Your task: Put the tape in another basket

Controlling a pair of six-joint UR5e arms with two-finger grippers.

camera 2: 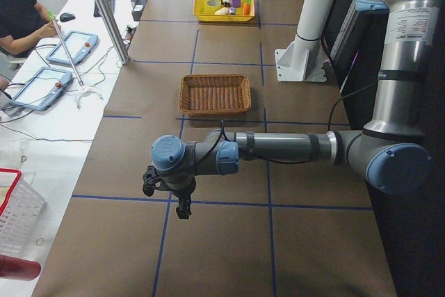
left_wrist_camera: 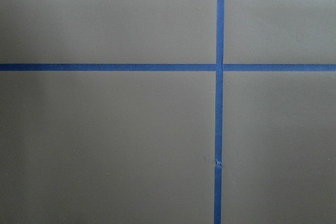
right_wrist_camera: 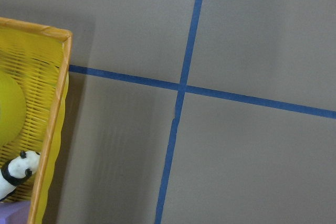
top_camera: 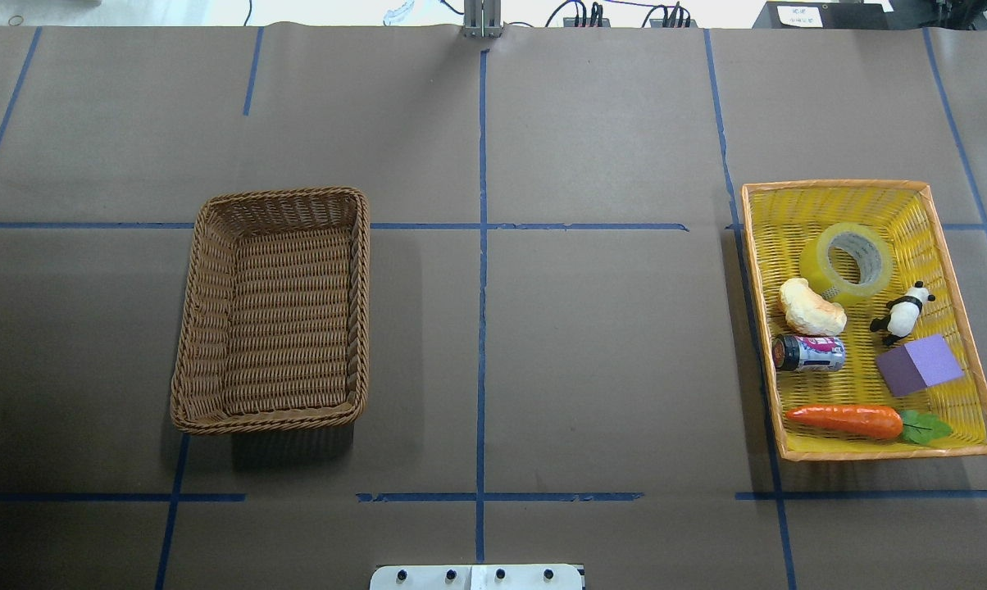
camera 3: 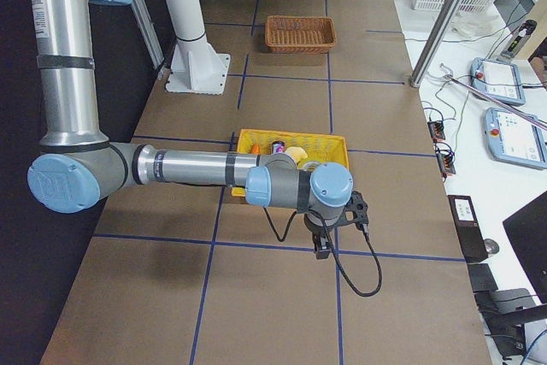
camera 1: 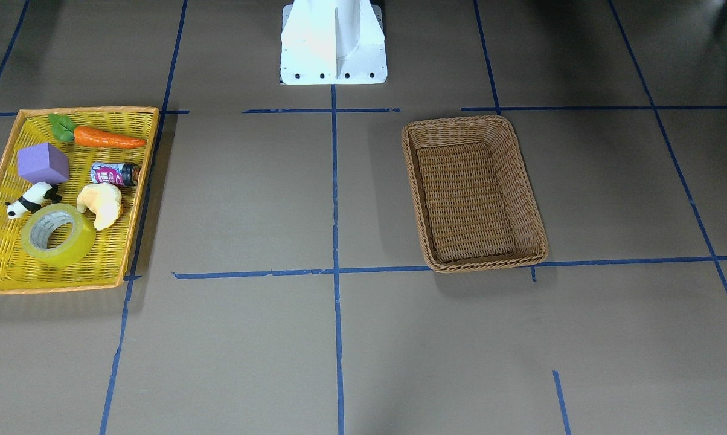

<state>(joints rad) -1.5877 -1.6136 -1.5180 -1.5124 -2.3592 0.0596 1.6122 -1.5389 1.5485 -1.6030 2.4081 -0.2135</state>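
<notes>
Lying in the yellow tray (top_camera: 789,215), the tape (top_camera: 817,266) is sitting near the right gripper (camera 3: 324,250), which is hovering just off the tray, left gripper (camera 2: 182,211) well apart, the opening of either impossible to tell

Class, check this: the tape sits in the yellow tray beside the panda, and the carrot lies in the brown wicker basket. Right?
No. The carrot lies in the yellow tray too; the overhead view shows the brown wicker basket empty. The rest stands.
</notes>
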